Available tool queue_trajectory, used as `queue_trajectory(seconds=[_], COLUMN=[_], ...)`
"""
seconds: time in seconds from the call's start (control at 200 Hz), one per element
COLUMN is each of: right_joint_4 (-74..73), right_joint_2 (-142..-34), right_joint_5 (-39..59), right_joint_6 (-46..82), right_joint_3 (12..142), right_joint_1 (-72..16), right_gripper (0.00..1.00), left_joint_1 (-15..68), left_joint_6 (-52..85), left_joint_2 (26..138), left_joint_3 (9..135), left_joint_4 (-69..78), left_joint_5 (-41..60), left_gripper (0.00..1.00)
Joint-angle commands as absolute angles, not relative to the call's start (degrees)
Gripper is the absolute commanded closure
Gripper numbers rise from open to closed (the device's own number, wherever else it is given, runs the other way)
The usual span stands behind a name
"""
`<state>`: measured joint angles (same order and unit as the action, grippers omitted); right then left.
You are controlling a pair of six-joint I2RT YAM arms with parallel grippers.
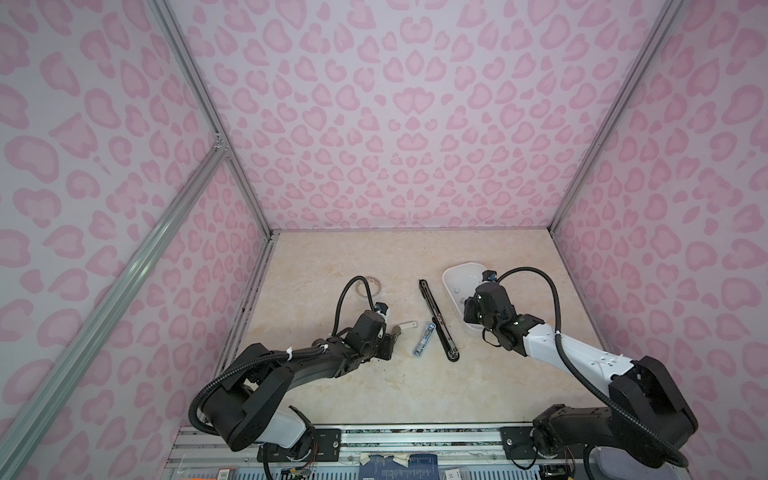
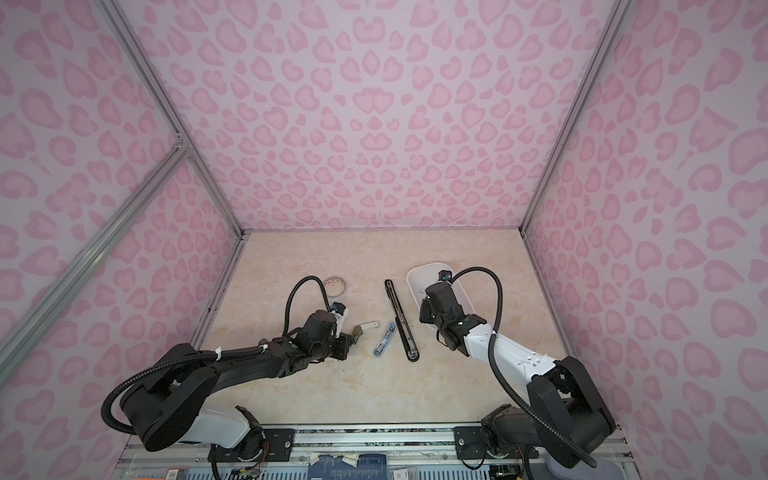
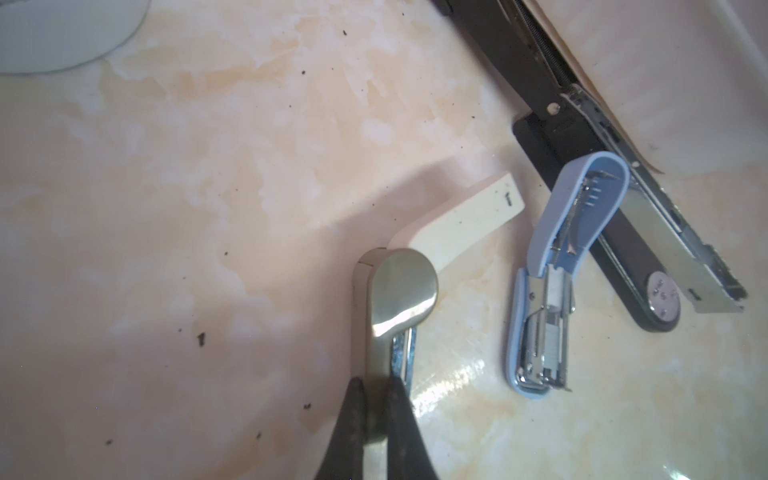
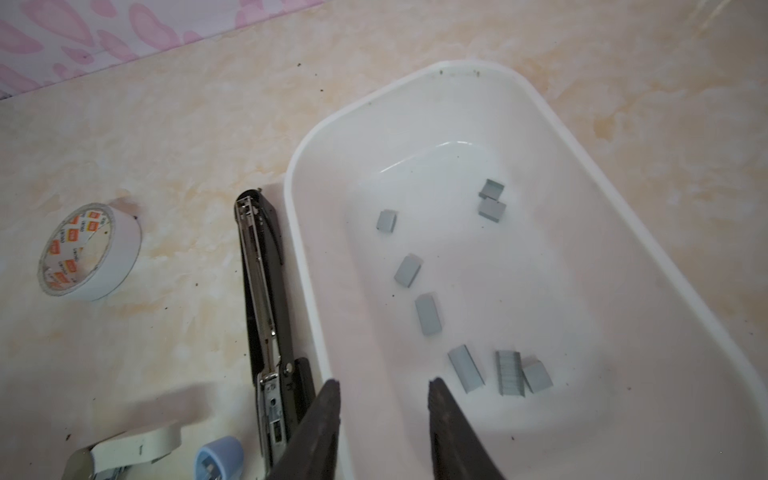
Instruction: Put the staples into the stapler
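Observation:
Several grey staples [image 4: 428, 313] lie loose in a white tray [image 4: 297, 232]. My right gripper [image 4: 384, 399] hangs open over the tray's near end with nothing between its fingers. Three staplers lie to the left of the tray, all with their lids open. In both top views my left gripper [image 3: 376, 409] is shut on the olive base of a cream stapler [image 3: 465, 224] [image 1: 405, 327]. A small blue stapler [image 3: 552, 291] [image 1: 424, 340] lies beside it. A long black stapler [image 4: 266, 291] [image 1: 436, 320] lies along the tray's side.
A roll of white tape [image 4: 89, 251] [image 1: 370, 284] lies behind my left arm. The tray [image 1: 446, 276] sits at the right of the marble table, partly under my right wrist. Pink patterned walls close in the table on three sides.

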<state>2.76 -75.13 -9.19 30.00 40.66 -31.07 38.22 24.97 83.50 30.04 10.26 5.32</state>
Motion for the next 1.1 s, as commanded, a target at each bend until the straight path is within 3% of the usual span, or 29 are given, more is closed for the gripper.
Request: queue_trajectory(seconds=[0.0,0.37,0.67,1.095], right_joint_4=[0.5,-5.1,-8.5,-22.2], right_joint_2=[-73.6,-77.1,-85.5,-97.9], right_joint_5=[-10.5,-7.9,-6.1,-3.4], right_joint_6=[26.8,23.6,24.9,37.1], right_joint_3=[40.7,43.4,46.0,47.5], right_joint_1=[-34.4,-45.6,-48.4,-48.0], right_gripper=[0.59,0.54,0.51,0.27], left_joint_1=[35.4,26.2,23.3,22.9], left_joint_6=[28.0,34.7,37.2,40.0], left_joint_2=[83.6,93.1,97.9,104.1], left_joint_3=[28.4,24.8,24.3,25.0], left_joint_4=[10.5,25.4,27.5,31.5], left_joint_5=[13.4,29.8,27.9,26.9], left_gripper=[0.96,0.96,0.97,0.96])
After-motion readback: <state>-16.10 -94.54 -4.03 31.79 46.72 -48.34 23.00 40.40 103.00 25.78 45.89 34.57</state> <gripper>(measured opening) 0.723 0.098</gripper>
